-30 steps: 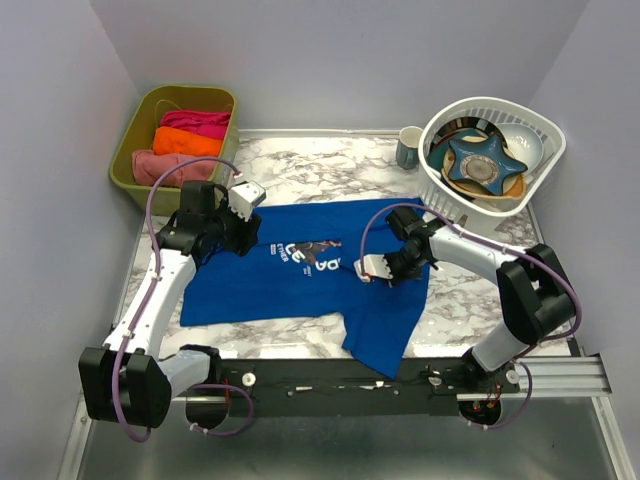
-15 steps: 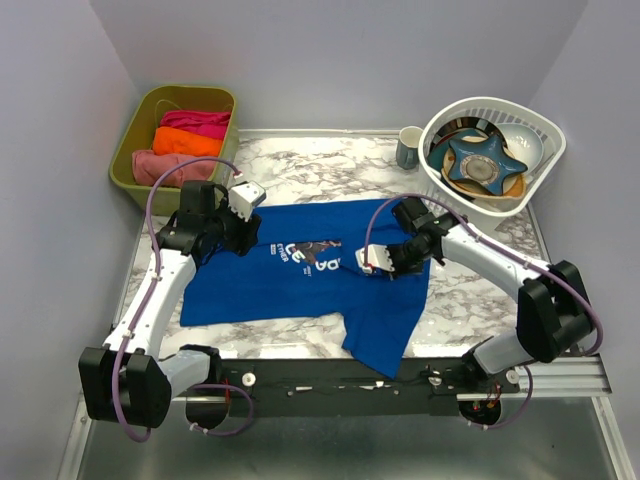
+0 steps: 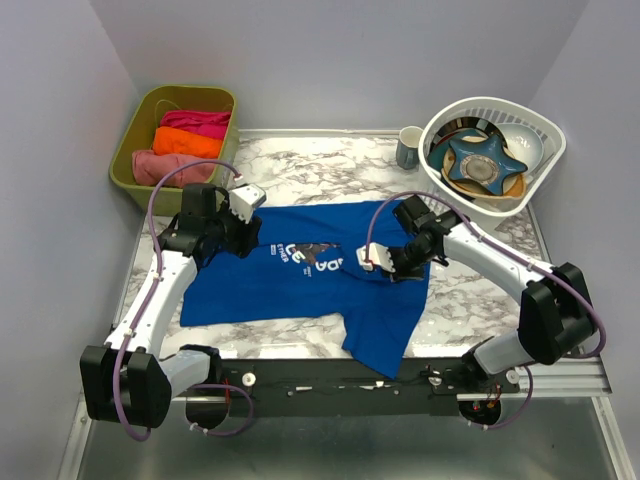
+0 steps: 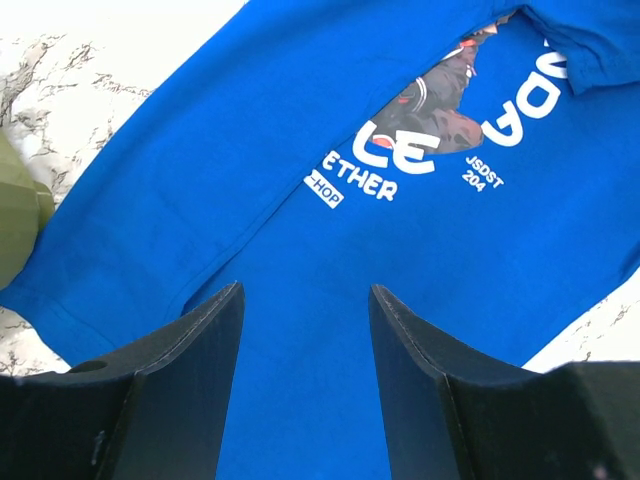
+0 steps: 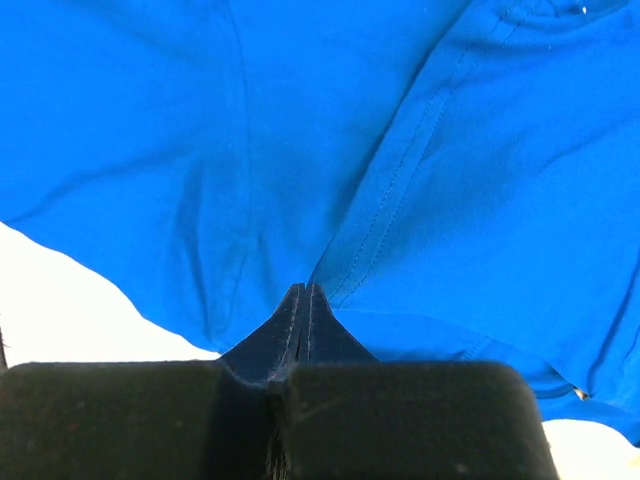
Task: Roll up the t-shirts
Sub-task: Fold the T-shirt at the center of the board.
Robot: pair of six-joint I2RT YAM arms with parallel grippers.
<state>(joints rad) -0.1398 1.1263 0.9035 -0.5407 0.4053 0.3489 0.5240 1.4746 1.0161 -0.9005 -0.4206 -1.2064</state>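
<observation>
Overhead first: the blue t-shirt (image 3: pixel 290 285) lies spread out in the middle of the marble table (image 3: pixel 330 170), print side up. One flap trails off towards the near edge on my right-hand side.

My left gripper (image 4: pixel 305 295) sits over the shirt's far left part. The top camera can't tell me how its fingers stand, but the left wrist camera can: wide apart, nothing between them, only blue cloth below. That view also gives me the chest print (image 4: pixel 440 120) properly, white lettering around a dark figure, which is just a smudge from above.

The right gripper (image 5: pixel 303 292) is a little above the shirt's right side, just past the print. From overhead its white camera block hides the tips. On the right wrist camera the two fingers are pressed tight together, and a ridge of fabric with a stitched seam runs straight into them, so I read that as cloth pinched.

Around the edges, the green bin (image 3: pixel 135 135) sits at the far left corner with three rolls in it: magenta roll (image 3: pixel 200 120), orange roll (image 3: pixel 187 142) and pink roll (image 3: pixel 152 166). Its corner pokes into the left wrist view too. Far right, a white basket (image 3: pixel 440 190) full of dishes, a blue star-shaped one (image 3: pixel 483 160) on top, and a mug (image 3: pixel 409 147) just beside the basket. The right arm's cable loops over the shirt.
</observation>
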